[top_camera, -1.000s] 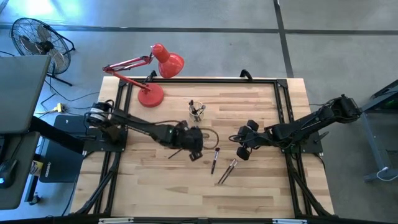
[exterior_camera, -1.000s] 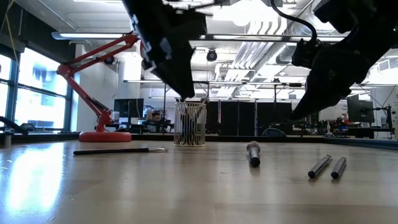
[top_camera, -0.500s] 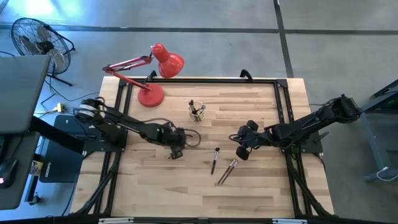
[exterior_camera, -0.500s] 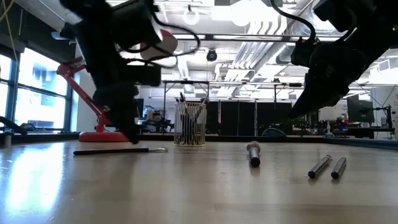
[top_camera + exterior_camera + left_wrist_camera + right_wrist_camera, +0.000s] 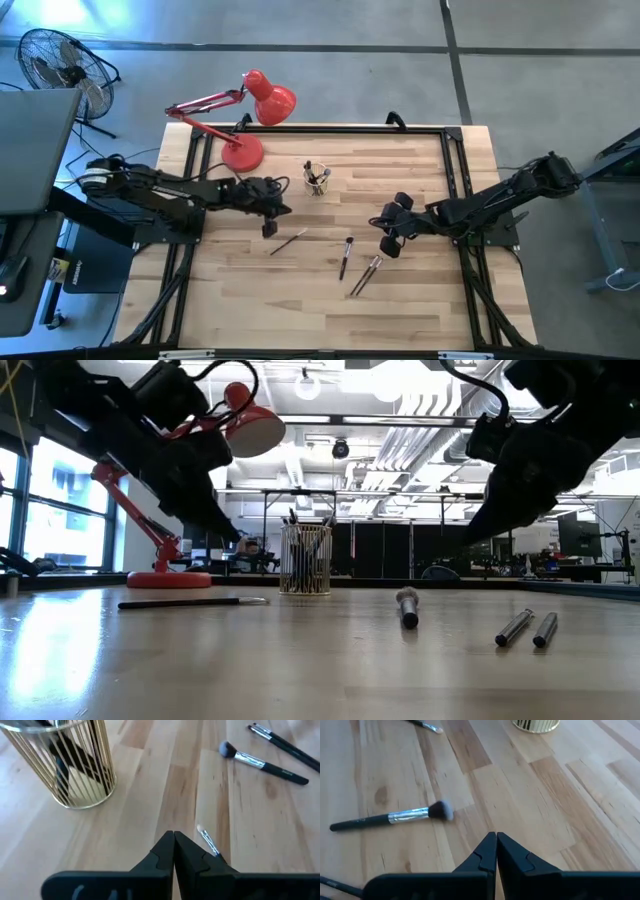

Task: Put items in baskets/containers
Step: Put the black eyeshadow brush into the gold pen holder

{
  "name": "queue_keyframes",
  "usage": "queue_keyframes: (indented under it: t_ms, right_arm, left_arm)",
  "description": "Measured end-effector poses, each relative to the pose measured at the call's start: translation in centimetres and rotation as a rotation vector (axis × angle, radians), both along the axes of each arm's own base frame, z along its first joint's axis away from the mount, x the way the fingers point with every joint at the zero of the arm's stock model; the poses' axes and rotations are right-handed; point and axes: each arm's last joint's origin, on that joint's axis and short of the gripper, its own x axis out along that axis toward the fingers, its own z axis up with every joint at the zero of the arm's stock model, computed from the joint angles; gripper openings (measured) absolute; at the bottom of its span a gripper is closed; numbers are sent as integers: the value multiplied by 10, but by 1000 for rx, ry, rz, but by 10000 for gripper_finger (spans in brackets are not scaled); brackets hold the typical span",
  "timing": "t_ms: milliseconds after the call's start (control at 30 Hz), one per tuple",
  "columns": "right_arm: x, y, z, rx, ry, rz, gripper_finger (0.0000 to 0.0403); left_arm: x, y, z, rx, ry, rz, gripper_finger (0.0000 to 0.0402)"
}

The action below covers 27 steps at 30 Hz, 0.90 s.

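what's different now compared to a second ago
The left gripper has pulled back toward its own side of the table, closing empty and uncovering a thin brush that lies on the wood. The right gripper, the wire cup and the other brushes stayed put.

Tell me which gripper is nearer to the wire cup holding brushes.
The left. The left gripper hangs just beside the wire cup, on the lamp's side. The right gripper waits farther off, past the loose brushes.
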Motion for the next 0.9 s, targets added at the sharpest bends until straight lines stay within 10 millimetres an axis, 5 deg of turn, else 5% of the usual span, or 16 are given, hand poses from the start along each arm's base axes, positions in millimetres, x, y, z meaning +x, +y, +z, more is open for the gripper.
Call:
queue_keyframes:
  t_ms: [367,667,900]
  right_arm:
    - [2,1,4,69,-76,-95,1]
    - [25,58,31,69,-106,-156,1]
    - [72,87,45,195,241,-305,0]
  left_arm:
    - [0,-20,16,111,-107,38,1]
    - [-24,-39,23,171,-125,-77,1]
    - [-34,-41,20,160,-106,-199,1]
